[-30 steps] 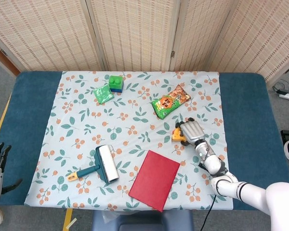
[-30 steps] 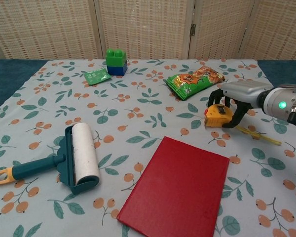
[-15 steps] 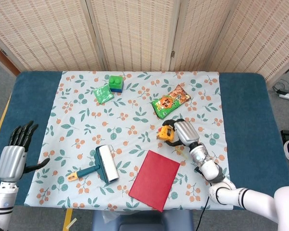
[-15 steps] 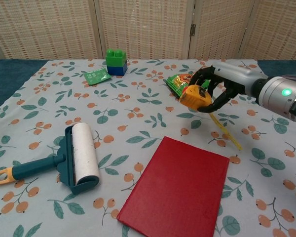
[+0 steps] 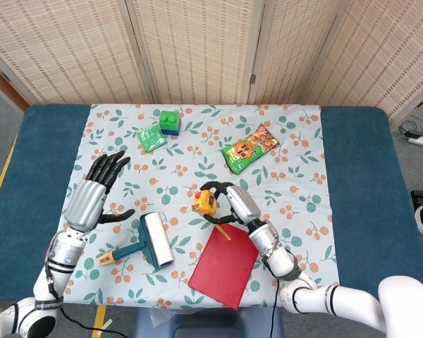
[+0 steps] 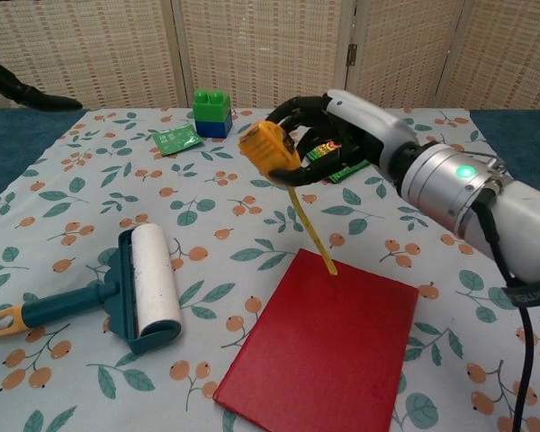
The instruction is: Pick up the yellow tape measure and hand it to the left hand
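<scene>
Right hand point(image 5: 234, 203) grips the yellow tape measure point(image 5: 205, 204) in curled fingers, lifted off the desk point(image 5: 359, 162) above the middle of the floral cloth point(image 5: 197, 176). A strip of yellow blade point(image 6: 311, 229) hangs out of the case, its tip over the far edge of the red notebook point(image 5: 227, 262). Left hand point(image 5: 92, 196) hovers near the left edge of the cloth, fingers spread apart and holding nothing, well apart from the tape measure. Between the two hands, towards the near edge, lies a teal lint roller point(image 5: 149, 241) with a white roll. Towards the far edge sit a green and blue toy brick point(image 5: 170, 122), a small green sachet point(image 5: 151, 136) just beside it, and a green and orange snack bag point(image 5: 249, 148).
</scene>
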